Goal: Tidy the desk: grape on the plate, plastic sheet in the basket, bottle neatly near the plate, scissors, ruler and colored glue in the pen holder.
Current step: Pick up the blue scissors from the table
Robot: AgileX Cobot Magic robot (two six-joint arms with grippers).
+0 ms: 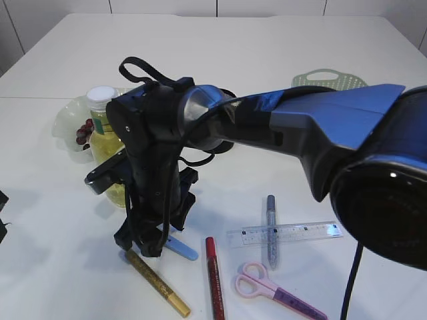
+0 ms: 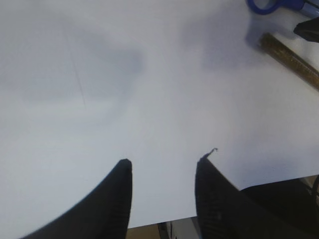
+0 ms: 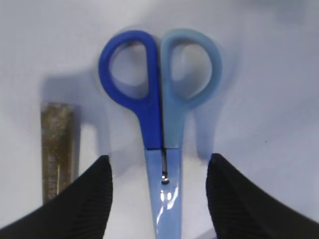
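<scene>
white table (image 1: 280, 100) | blue scissors (image 3: 158, 107) closed, flat | right claw (image 3: 159, 191) spread astride | left claw (image 2: 162, 169) spread

Bright, even, diffuse light throughout. Soft, pale shadows on the white table (image 1: 280, 80). Strong highlight on the glossy arm housing (image 1: 393, 175). Close-range blur on the blue scissors (image 3: 159, 124) and gold glue stick (image 3: 59, 149); soft focus across both wrist views.
</scene>
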